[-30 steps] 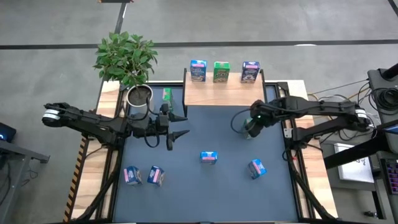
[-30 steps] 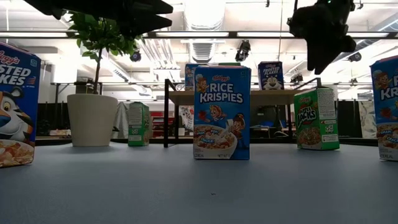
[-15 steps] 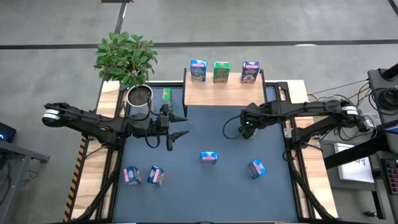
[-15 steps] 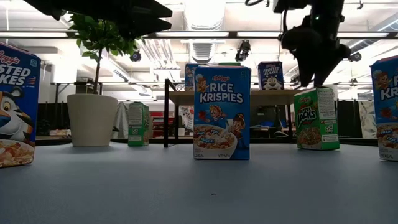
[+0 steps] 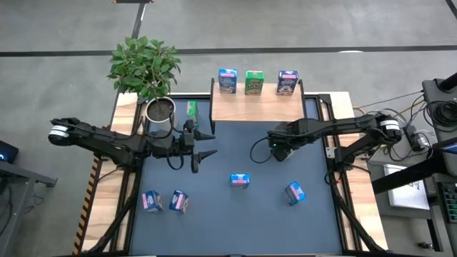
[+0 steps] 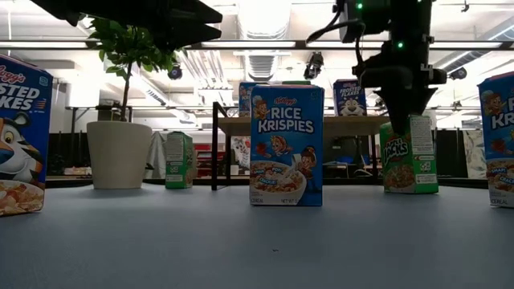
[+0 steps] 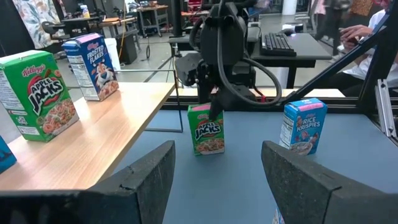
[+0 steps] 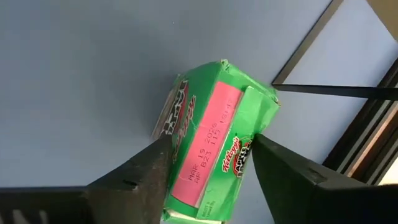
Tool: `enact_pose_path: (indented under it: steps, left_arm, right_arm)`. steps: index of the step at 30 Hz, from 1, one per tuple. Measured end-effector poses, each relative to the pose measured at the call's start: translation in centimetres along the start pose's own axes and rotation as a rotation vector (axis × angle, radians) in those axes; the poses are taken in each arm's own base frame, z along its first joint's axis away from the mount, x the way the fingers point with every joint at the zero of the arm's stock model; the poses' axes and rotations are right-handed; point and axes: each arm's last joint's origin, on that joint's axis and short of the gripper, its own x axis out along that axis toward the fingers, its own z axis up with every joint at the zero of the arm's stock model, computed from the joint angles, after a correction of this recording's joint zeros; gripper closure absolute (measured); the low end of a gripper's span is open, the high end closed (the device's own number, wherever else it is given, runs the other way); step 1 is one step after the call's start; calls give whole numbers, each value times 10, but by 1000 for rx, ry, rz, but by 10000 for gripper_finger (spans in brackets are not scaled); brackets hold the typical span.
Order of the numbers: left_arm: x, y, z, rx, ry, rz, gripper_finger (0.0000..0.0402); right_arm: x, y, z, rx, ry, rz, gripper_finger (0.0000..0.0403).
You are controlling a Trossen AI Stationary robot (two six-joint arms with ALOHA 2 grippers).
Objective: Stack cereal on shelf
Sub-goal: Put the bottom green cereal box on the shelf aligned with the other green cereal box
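Your landmark is the small light-wood plank shelf on thin black legs [image 5: 257,103], standing at the far edge of the dark blue mat. On it you have three upright cardboard cereal boxes in a row: a light blue Rice Krispies box [image 5: 228,81], a green Apple Jacks box [image 5: 253,82] and a dark blue Frosted Flakes box [image 5: 287,82]. Just in front of the shelf a green Apple Jacks box [image 6: 409,153] stands upright on the mat. Farther from the shelf you see a light blue Rice Krispies box [image 5: 240,180], another light blue box [image 5: 295,192], and two boxes side by side [image 5: 164,202] well off to the left. A small green box [image 5: 191,108] stands just beside the shelf's left end.
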Motion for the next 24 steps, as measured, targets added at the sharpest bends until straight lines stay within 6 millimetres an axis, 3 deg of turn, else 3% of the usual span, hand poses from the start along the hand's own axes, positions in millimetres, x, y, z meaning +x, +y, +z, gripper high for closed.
enact_pose_path:
  steps: [8,19,24]
  left_arm:
    - [0,0,0,0,0,0,178]
    - [0,0,0,-1,-2,0,178]
    - [0,0,0,-1,-2,0,178]
  right_arm:
    - [-12,-7,-3,13,-29,67,246]
    - [-21,-12,-5,-3,-53,91,259]
    - [-46,-8,2,-65,-99,187,260]
